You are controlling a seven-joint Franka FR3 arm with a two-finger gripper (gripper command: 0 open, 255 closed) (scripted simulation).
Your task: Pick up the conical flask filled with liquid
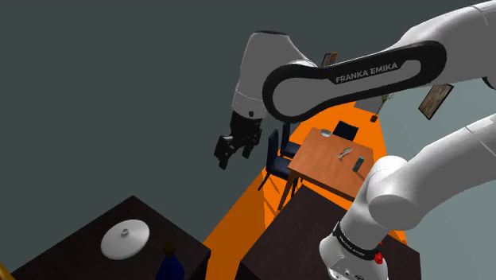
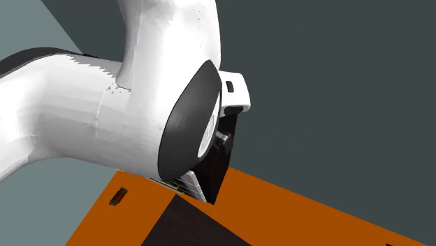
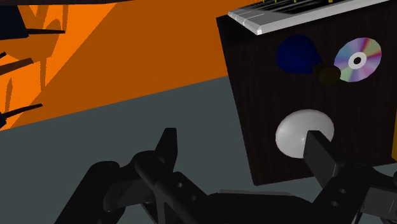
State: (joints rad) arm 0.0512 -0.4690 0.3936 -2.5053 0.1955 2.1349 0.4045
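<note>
Dark-brown in colour, the side table [image 1: 71, 239] sits in the lower left of the shoulder view. On it I see a white round dish [image 1: 126, 239] with a small knob at its centre. Just right of the dish, at the bottom edge of the frame, stands the conical flask [image 1: 169, 261]. It is deep blue with a darker neck and looks upright, near the table's edge. Further right and higher, near the middle of the frame, the gripper [image 1: 229, 157] hangs in the air, well apart from the flask. Below it a strip of orange floor [image 1: 242, 211] runs up toward the right, where dark blue chairs [image 1: 278, 155] stand beside a wooden table [image 1: 330, 163]. Small things lie on that table, too small for me to name. The white arm [image 1: 350, 75] crosses the upper right of the frame, and its stand [image 1: 294, 239] sits in the lower right. In the wrist view the two black fingers [image 3: 167, 146] stand wide apart and clasp nothing. Past them lies the side table, with the white dish nearest the gripper and the blue flask beyond it. A shiny disc [image 3: 357, 60] lies beside the flask, and a grey keyboard [image 3: 305, 13] sits at the table's far edge. In the second exterior view the arm's white body takes up the left and middle, above orange floor.
</note>
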